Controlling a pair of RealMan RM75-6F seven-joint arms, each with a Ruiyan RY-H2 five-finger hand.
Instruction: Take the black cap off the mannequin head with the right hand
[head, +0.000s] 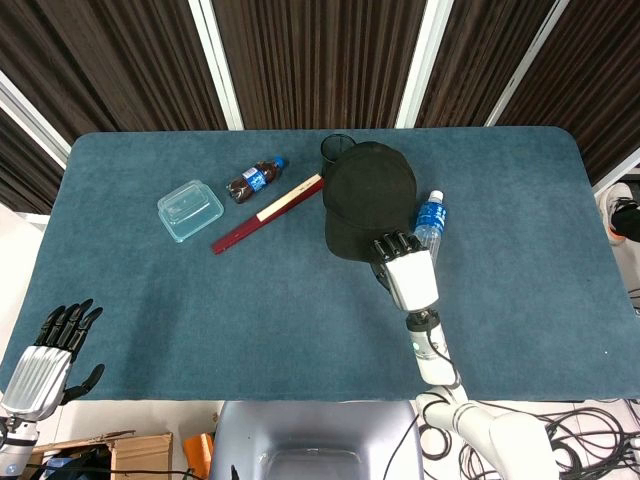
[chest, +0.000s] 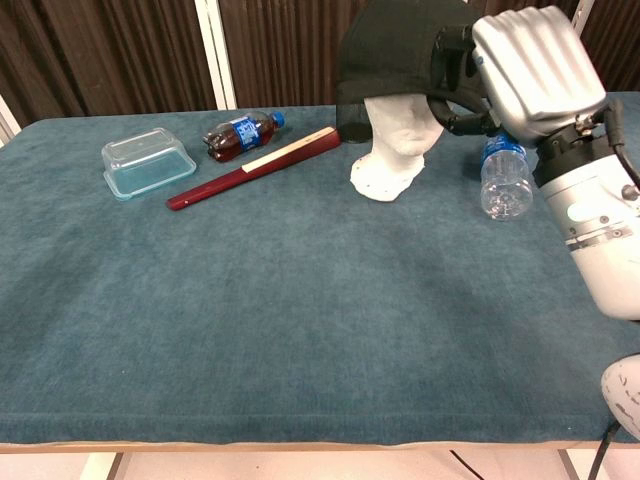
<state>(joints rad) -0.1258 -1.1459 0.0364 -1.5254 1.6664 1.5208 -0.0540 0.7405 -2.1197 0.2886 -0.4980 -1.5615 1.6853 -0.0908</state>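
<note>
The black cap (chest: 390, 50) sits raised on the white mannequin head (chest: 395, 135), whose face and neck show below its brim. From above, the cap (head: 368, 195) hides the head entirely. My right hand (chest: 530, 65) grips the cap's right edge, fingers curled into the fabric. In the head view the right hand (head: 408, 275) is at the cap's near rim. My left hand (head: 45, 360) hangs off the table's near left corner, fingers spread and holding nothing.
A clear water bottle (chest: 505, 180) lies just right of the mannequin, close under my right wrist. Left of the head lie a dark red folded fan (chest: 255, 165), a cola bottle (chest: 238, 135) and a clear plastic box (chest: 148, 162). A black cup (head: 336, 150) stands behind the cap.
</note>
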